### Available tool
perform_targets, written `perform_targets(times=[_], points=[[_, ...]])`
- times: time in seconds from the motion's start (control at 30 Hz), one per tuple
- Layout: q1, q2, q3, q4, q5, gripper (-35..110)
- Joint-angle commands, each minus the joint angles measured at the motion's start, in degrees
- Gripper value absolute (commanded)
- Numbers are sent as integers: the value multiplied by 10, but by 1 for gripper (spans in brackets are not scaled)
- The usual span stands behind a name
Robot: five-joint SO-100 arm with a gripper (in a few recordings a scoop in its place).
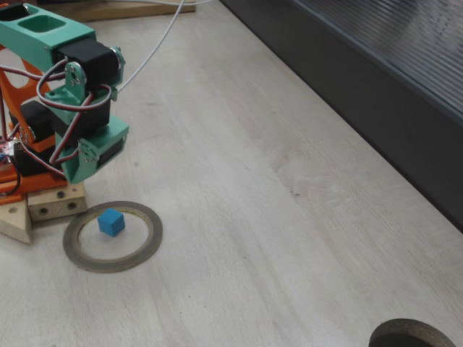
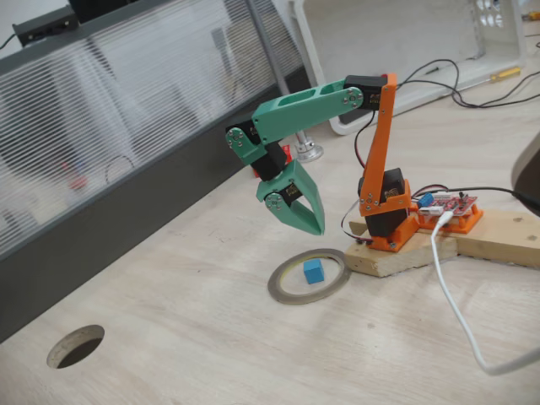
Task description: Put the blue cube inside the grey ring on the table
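The blue cube (image 1: 111, 222) (image 2: 313, 270) lies flat on the table (image 1: 275, 217) inside the grey ring (image 1: 108, 265) (image 2: 276, 285), a little off the middle of the hole and not touching the band. My green gripper (image 1: 78, 172) (image 2: 317, 226) hangs above the ring's edge nearest the arm base, pointing down. Its jaws are together and hold nothing. There is a clear gap between the fingertips and the cube.
The arm's orange base stands on a wooden block (image 2: 472, 236) beside the ring, with a white cable (image 2: 456, 312) trailing over the table. A dark ribbed panel (image 1: 376, 79) borders the table. A dark round hole (image 2: 76, 346) (image 1: 412, 334) sits far from the ring.
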Motion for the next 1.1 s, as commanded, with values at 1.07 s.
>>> perform_targets(times=[1.07], points=[[151,119,34,0,11,0]])
